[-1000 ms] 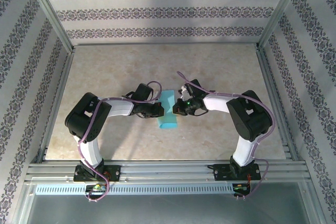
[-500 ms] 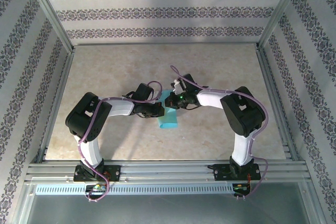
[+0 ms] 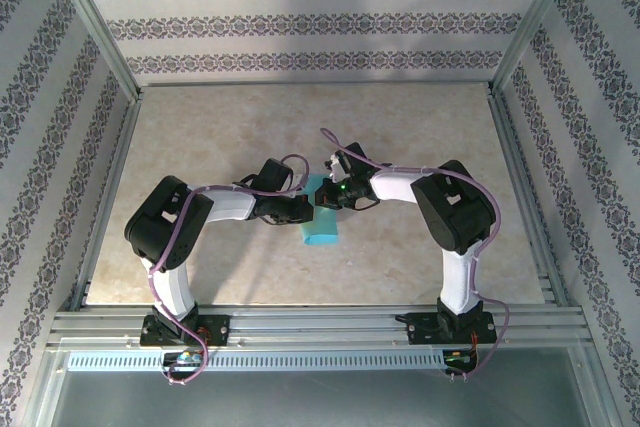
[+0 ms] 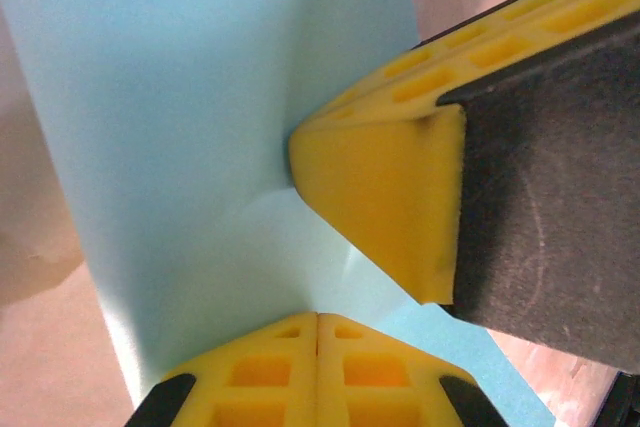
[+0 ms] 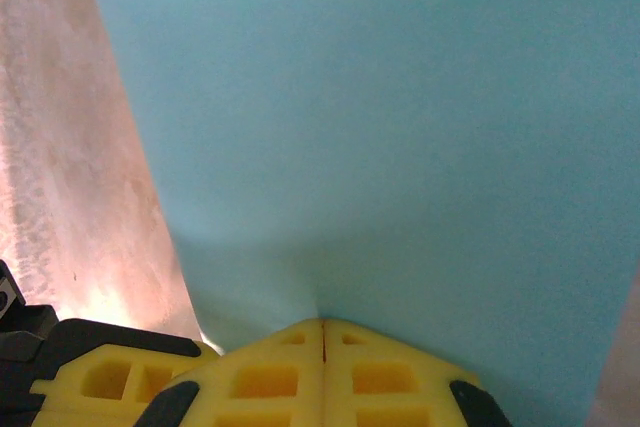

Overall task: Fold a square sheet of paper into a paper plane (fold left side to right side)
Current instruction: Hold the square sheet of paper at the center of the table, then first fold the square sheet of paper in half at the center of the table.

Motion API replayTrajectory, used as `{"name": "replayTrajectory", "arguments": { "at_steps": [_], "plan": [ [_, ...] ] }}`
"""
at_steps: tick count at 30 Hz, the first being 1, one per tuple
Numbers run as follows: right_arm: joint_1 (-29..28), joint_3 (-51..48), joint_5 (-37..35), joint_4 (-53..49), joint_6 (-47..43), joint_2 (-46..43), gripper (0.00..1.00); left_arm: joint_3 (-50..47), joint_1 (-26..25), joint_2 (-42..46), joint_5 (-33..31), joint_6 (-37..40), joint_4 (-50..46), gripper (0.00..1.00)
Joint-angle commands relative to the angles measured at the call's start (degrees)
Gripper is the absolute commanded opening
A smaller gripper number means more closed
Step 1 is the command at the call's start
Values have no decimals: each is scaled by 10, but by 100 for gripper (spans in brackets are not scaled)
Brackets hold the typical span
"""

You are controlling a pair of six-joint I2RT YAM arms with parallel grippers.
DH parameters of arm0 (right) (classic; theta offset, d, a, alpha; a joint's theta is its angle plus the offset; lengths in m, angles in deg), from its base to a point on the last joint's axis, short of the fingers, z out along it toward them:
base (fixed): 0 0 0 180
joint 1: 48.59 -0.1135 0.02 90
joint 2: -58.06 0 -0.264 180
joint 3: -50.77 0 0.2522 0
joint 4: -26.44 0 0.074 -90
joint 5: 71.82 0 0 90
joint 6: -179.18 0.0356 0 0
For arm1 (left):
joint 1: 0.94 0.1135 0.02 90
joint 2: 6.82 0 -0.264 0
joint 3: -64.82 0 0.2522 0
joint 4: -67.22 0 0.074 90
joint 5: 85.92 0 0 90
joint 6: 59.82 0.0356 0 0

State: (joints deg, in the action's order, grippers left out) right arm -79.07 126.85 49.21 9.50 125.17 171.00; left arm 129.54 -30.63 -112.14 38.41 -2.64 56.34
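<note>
Left gripper [image 4: 318,318], right gripper [image 5: 322,324] on paper [image 5: 400,147]

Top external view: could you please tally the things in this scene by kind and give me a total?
Robot arms: 2, the left arm and the right arm
End effectors: 2, the left end effector and the right end effector
Cyan-blue square sheet of paper: 1
Total: 5

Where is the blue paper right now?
In the top view, the blue paper lies near the middle of the table, with the left gripper at its left side and the right gripper at its right.
</note>
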Motion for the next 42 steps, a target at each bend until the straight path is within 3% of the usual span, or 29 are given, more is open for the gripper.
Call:
{"name": "replayTrajectory", "arguments": {
  "at_steps": [1,17,42],
  "plan": [
    [12,-9,-41,-35,-12,22,0,-26,-13,-3,-10,8,-37,7],
    [37,-14,-52,-52,-31,28,0,-124,-35,87,-15,-9,-57,7],
    [32,-19,-43,-43,-29,31,0,-155,-77,135,-37,10,-111,8]
  ]
}}
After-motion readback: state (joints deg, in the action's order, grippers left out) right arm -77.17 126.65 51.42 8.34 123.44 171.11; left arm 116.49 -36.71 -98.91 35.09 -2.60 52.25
